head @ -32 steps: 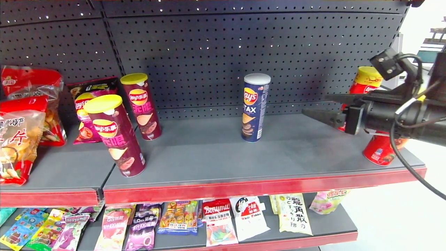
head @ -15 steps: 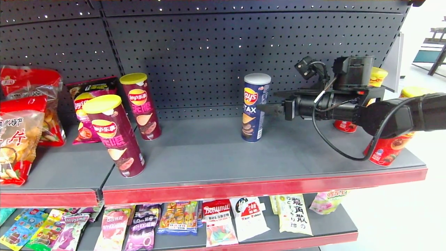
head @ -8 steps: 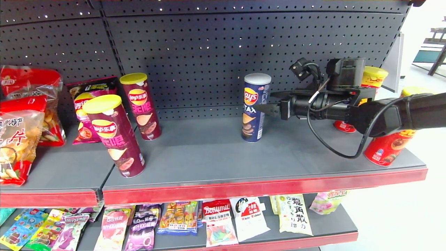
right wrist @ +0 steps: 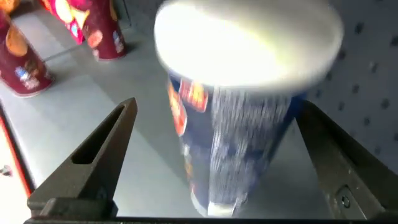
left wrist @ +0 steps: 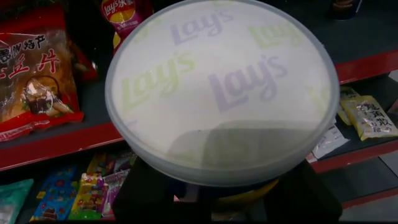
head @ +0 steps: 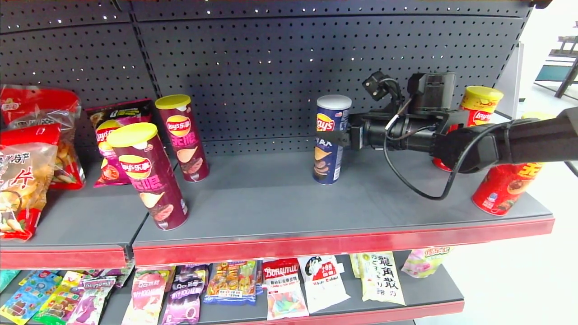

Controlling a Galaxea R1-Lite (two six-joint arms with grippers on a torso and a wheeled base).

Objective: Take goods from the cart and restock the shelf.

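Note:
On the grey shelf (head: 271, 203) a blue chip can (head: 329, 115) with a white lid stands upright near the back. My right gripper (head: 334, 134) comes in from the right at mid height of the can. It is open, with one finger on each side of the blue can (right wrist: 242, 124), and gaps show between the fingers (right wrist: 93, 162) and the can. My left gripper (left wrist: 227, 202) is shut on another chip can, whose pale lid (left wrist: 221, 87) faces the wrist camera.
Two purple cans (head: 146, 174) (head: 183, 135) stand at the left of the shelf, with snack bags (head: 27, 171) beyond them. Red cans (head: 505, 185) (head: 478, 108) stand at the right end behind my arm. Small packets (head: 280, 284) lie on the lower shelf.
My right arm has moved left along the shelf from the red cans to the blue can, and its open fingers now straddle the can. The cans have not moved.

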